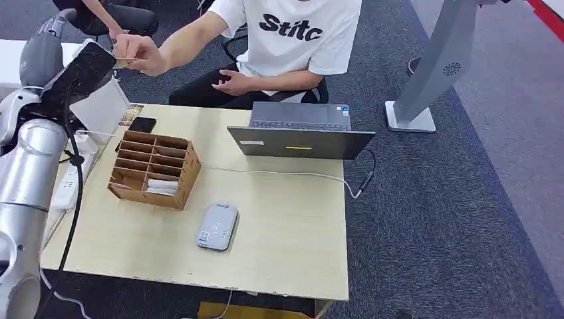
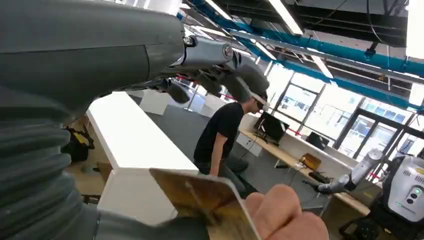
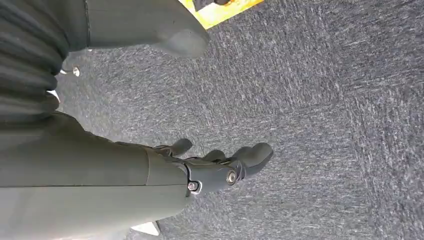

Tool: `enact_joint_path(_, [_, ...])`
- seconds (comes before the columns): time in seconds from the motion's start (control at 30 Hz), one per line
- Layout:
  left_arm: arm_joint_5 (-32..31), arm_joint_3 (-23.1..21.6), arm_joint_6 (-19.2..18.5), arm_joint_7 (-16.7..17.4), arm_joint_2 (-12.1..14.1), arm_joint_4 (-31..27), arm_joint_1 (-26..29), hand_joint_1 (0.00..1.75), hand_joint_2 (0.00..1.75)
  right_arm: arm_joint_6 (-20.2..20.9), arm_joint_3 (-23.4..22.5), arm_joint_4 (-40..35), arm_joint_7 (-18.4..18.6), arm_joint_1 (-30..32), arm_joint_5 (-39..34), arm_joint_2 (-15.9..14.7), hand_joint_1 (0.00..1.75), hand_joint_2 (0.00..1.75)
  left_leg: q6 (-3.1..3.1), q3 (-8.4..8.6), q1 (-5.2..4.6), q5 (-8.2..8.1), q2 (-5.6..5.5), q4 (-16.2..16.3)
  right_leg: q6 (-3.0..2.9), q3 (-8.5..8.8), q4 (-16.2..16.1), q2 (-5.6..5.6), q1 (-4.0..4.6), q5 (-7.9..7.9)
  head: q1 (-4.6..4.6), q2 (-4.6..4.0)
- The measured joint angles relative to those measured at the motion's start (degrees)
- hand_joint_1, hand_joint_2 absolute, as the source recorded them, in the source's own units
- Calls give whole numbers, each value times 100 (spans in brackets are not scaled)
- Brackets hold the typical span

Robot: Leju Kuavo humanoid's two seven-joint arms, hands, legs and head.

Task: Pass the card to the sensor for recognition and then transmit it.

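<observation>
A: Left hand (image 1: 83, 66) is raised at the far left, past the table's far-left corner, and a person's hand (image 1: 141, 54) meets it with the card (image 1: 124, 62).

B: From the wrist camera the card (image 2: 205, 200) lies at the thumb side, the person's fingertips (image 2: 280, 217) on it. The robot's fingers (image 2: 225, 75) are spread well away, so I can't tell whether it grips the card.

A: Right hand (image 3: 215, 165) hangs over grey carpet, fingers loosely apart, holding nothing.

B: The card reader (image 1: 217, 226) sits near the table's (image 1: 292, 226) front edge, with bare tabletop to its right. The wooden compartment box (image 1: 155, 171) stands just to its far left, the laptop (image 1: 300, 133) along the far edge.

A: A white cable (image 1: 279, 174) runs from the box to the right edge.
</observation>
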Motion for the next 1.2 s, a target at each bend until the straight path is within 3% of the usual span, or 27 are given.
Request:
enact_joint_path(0.77, [157, -87, -208, -96, -39, -304, 320, 175, 175, 0, 0, 2, 4, 9, 98, 2, 0, 175, 1, 0, -1, 0, -1, 0, 0, 0, 0, 0, -1, 0, 2, 0])
enact_joint_path(1.2, [109, -402, -505, -252, -164, -859, 713, 175, 175, 0, -46, 4, 4, 19, 131, 39, 0, 175, 1, 0, -2, 0, 0, 1, 1, 1, -1, -1, -1, 0, 0, 0])
